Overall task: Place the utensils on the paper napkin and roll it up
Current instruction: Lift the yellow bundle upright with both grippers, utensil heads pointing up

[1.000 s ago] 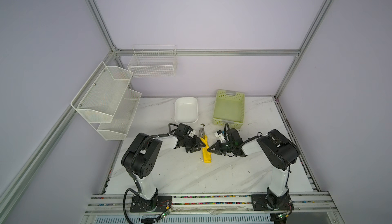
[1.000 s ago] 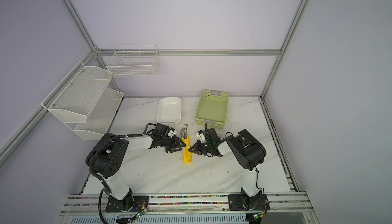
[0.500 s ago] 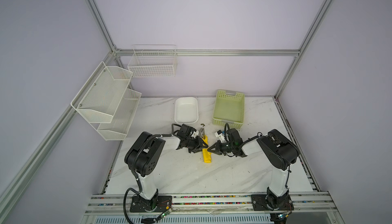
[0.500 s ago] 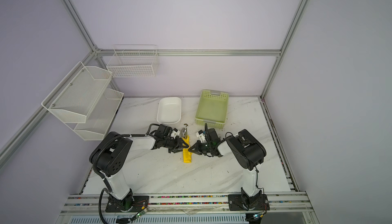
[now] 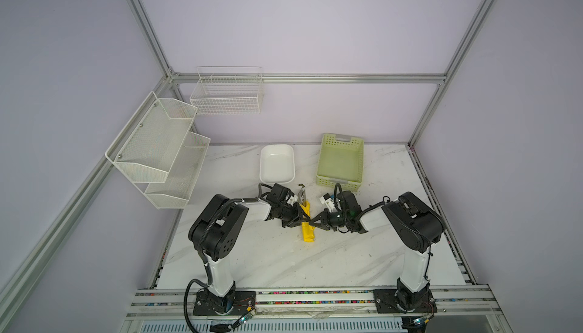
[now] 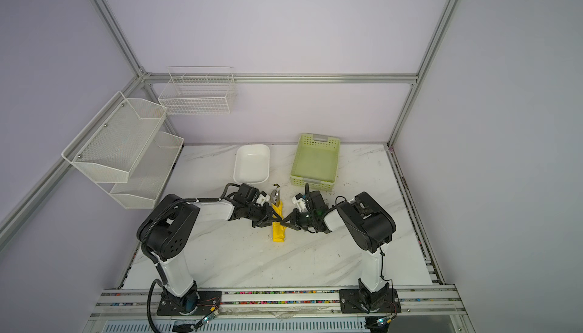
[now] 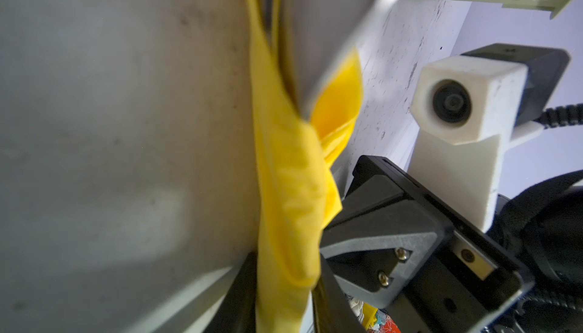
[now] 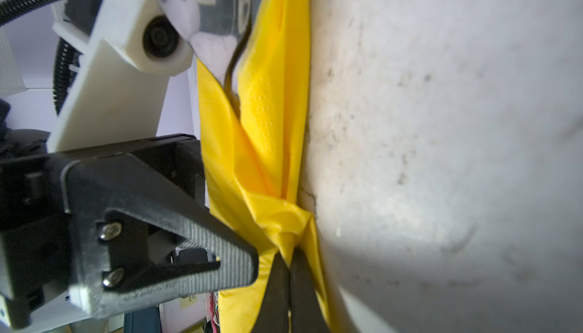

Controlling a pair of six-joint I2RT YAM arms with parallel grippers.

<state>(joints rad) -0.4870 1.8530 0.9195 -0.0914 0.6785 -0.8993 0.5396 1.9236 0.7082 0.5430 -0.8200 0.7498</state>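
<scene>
napkin 1 | dish 1 | basket 1 | racks 2 | arms 2

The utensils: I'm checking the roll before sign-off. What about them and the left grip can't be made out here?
- The utensils: the paper napkin wraps all but one end in every view; how many lie inside cannot be counted.
- Their protruding ends: too small in both top views, blurred in the left wrist view, cut off by the frame in the right.
- The left gripper: whether it presses the napkin or just flanks it; the napkin's bulge hides the contact in the left wrist view.
</scene>
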